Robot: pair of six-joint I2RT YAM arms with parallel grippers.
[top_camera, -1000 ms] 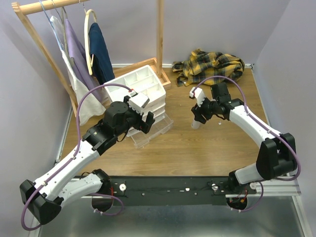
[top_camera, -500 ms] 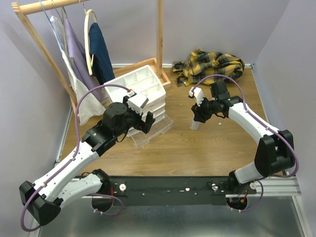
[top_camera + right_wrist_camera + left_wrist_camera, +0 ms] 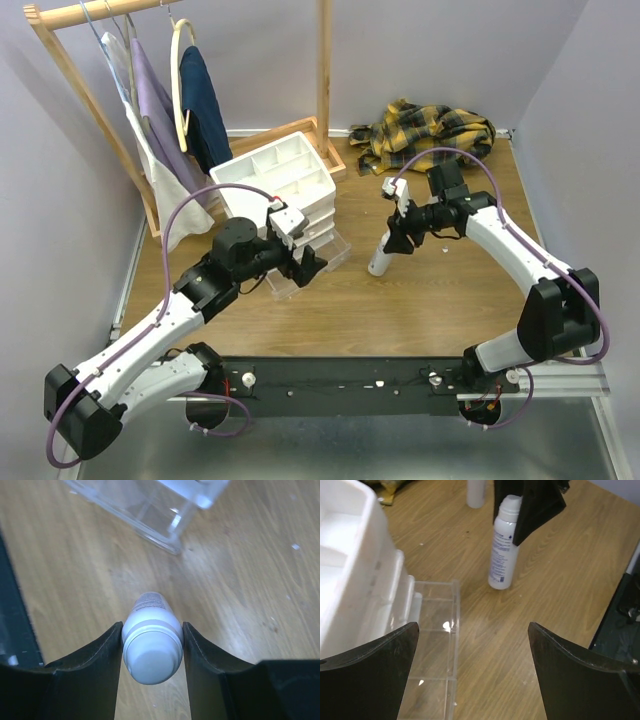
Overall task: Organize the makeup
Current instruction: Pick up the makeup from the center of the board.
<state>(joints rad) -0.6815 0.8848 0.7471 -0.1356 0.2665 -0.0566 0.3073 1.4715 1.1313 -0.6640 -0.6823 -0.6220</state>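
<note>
1. Right gripper (image 3: 152, 647): clamped on the cap end of a white bottle (image 3: 151, 650). My two dark fingers (image 3: 105, 650) press the cap from either side.
2. Bottle position: near the middle of the desk (image 3: 420, 300), just right of the clear drawer (image 3: 322, 262). From above, the white bottle (image 3: 380, 259) is tilted, cap up toward my right gripper (image 3: 398, 238) and base pointing toward the near-left. I cannot tell whether the base touches the wood.
3. Left wrist view: same white bottle (image 3: 503, 547) with blue print on its side, cap hidden partly by my right gripper's dark fingers (image 3: 532, 507).
4. White shape beyond the bottle in that view: the camera mount on my right gripper, cut off by the frame.
5. Left gripper (image 3: 305, 263): jaws wide apart, holding nothing. It hangs over the clear drawer (image 3: 437, 645), which sticks out from the bottom of the white drawer unit (image 3: 275, 180).
6. Drawer unit (image 3: 350, 565): on the left half of the desk, top tray divided into compartments.
7. Clear drawer (image 3: 150, 505): its corner shows beyond the bottle in my right wrist view.
8. Plaid cloth (image 3: 430, 130): bunched at the far-right corner.
9. Clothes rack (image 3: 150, 100): far-left corner, garments hanging.
</note>
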